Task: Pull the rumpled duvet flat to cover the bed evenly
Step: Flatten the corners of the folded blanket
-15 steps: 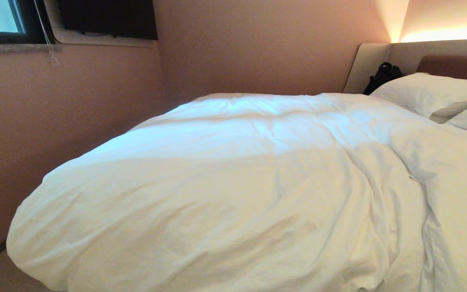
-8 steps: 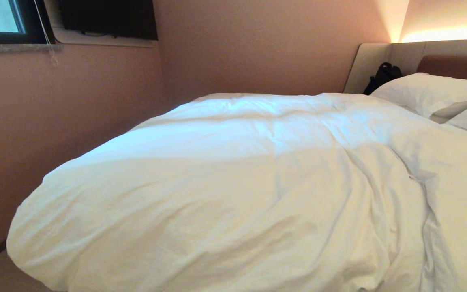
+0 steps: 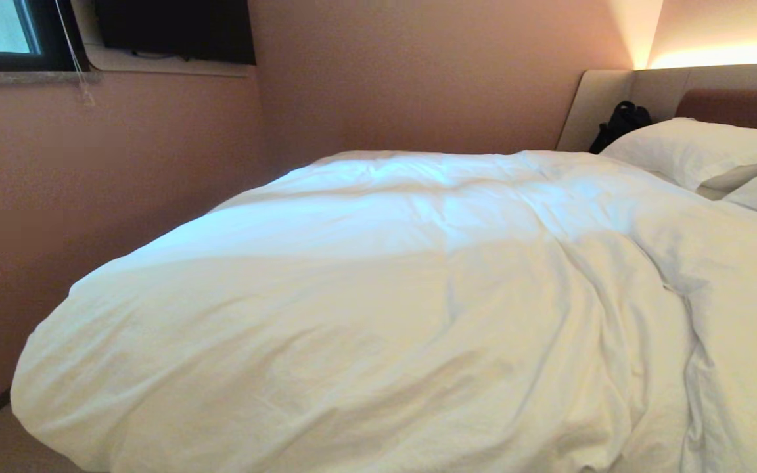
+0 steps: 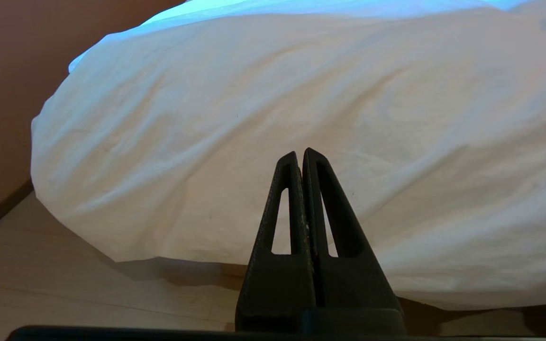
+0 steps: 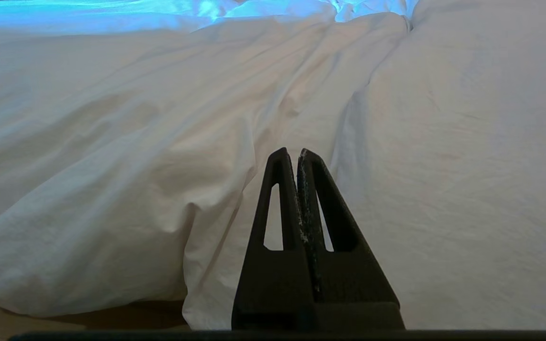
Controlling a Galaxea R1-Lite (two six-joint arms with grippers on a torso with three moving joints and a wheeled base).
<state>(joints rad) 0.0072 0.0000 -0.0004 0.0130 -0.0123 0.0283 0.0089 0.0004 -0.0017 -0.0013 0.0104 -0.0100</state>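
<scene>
Nearest, the left gripper (image 4: 300,152) and the right gripper (image 5: 293,151) hover short of the near edge of the bed (image 3: 736,105), each with fingers pressed together on nothing. The duvet (image 3: 378,309) lies heaped and creased over the mattress, bulging over the near edge and near left corner. At the far right, two pillows (image 3: 697,151) rest by the headboard beside a black bag (image 3: 621,121).

Bed (image 3: 733,98) with padded headboard, rumpled white duvet (image 3: 378,309) heaped across it, pillows (image 3: 694,151) at its head
</scene>
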